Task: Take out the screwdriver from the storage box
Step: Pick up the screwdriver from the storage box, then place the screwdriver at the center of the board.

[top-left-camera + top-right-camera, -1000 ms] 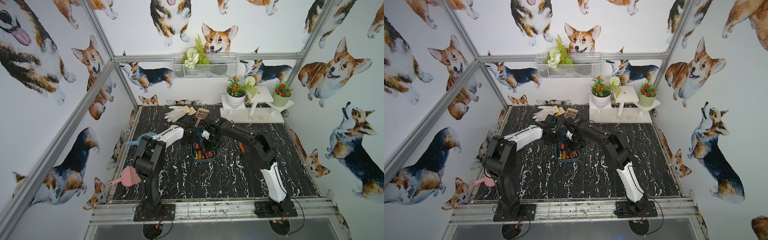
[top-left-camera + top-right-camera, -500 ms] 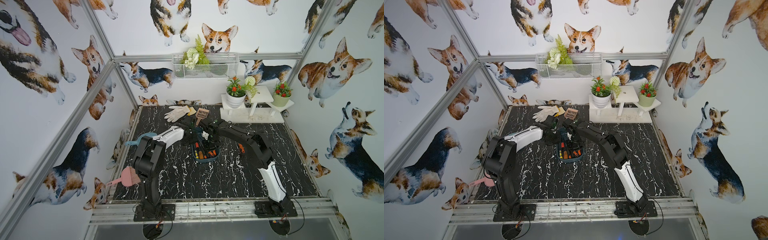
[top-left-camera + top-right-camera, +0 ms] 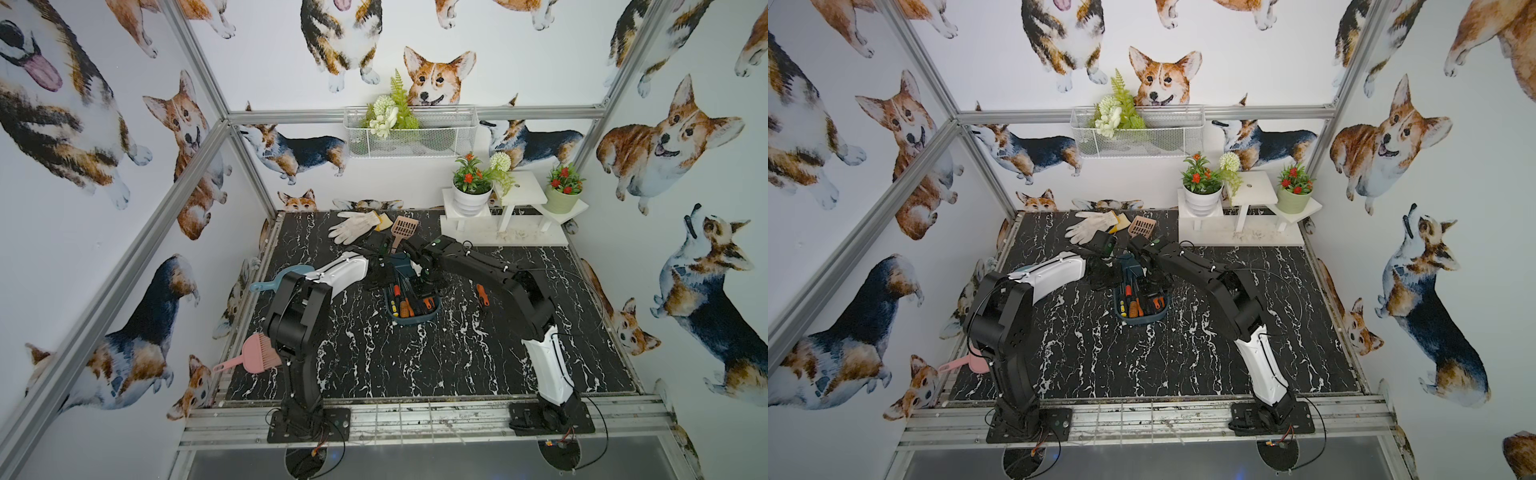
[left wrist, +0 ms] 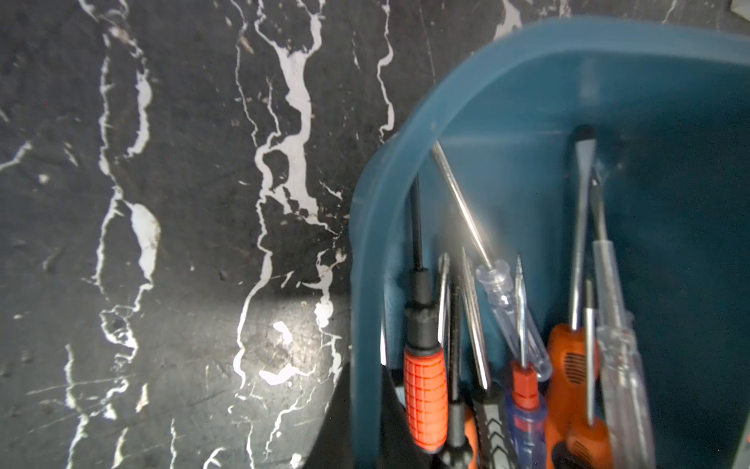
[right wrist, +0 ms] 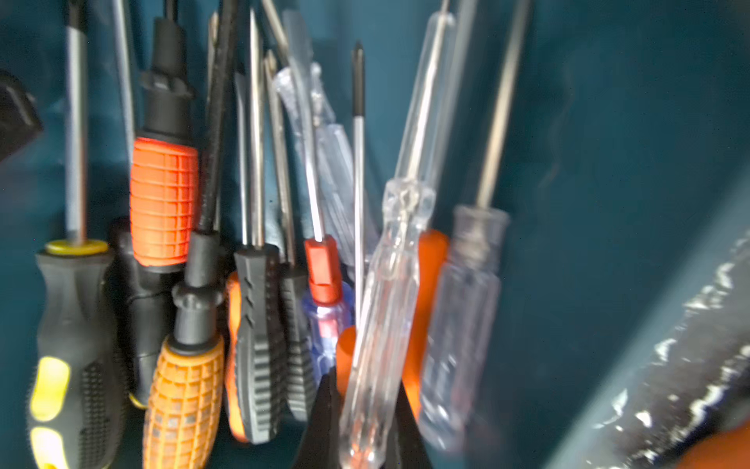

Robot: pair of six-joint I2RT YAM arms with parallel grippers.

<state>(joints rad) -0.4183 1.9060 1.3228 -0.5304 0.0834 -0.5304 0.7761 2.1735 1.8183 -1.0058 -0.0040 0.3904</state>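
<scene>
Right claw (image 5: 365, 402) is down inside the storage box (image 5: 608, 142), and its 2 dark fingers (image 5: 320, 430) are pinched together on the clear-handled screwdriver (image 5: 389, 284), low on the handle, with the shaft pointing away from the wrist camera. On the other side, the left claw (image 4: 363, 400) is closed tight on the box's side wall, 1 finger outside the rim and 1 inside. It reads as the steadying hand while the right does the picking. In both top views the box sits in the middle of the table (image 3: 415, 374), between the 2 arms, which cover its far end. The grip is made but the lift is not. The clear screwdriver lies in the box among the others, touching a smooth orange handle (image 5: 430, 260) behind it, with a second clear one (image 5: 462, 316) just beside it. The ribbed orange handle (image 5: 164, 199) and the yellow and black one (image 5: 69, 345) crowd the other side. Out on the table, near the box and under the right arm, lies 1 orange-handled screwdriver (image 3: 481, 296), so by my reading 1 tool is out already. What is left for this one is raising it clear of the pile and the rim without dragging its neighbours along, carrying it over the wall and setting it down on the marble
</scene>
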